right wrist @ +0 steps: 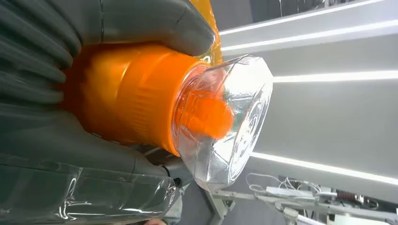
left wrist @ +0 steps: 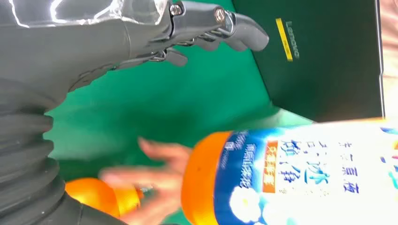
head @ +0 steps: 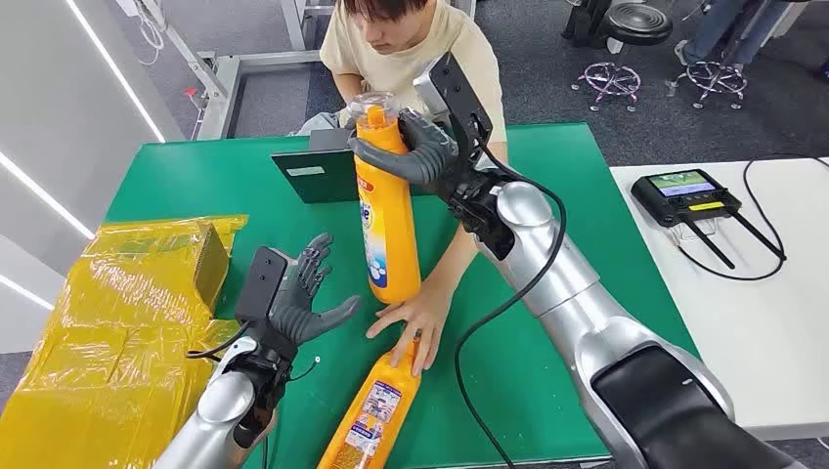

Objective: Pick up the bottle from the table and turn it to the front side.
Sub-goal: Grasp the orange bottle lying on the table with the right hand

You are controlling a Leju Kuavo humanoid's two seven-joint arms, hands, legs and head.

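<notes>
A tall orange bottle (head: 388, 210) with a clear cap and a blue-white label hangs upright above the green table (head: 215, 176). My right hand (head: 415, 147) grips it around the neck; the right wrist view shows the orange neck (right wrist: 136, 98) and clear cap (right wrist: 230, 117) between my fingers. My left hand (head: 298, 293) hovers open to the left of the bottle's base, fingers spread, holding nothing. In the left wrist view my left hand (left wrist: 206, 28) is above the bottle's labelled base (left wrist: 291, 173). A second orange bottle (head: 376, 410) lies on the table at the front.
A person sits behind the table; their hand (head: 415, 318) moves under the held bottle, touching the lying bottle's top. A dark laptop stands open at the back. Yellow plastic wrap (head: 108, 332) covers the left. A white table with a controller (head: 689, 195) stands to the right.
</notes>
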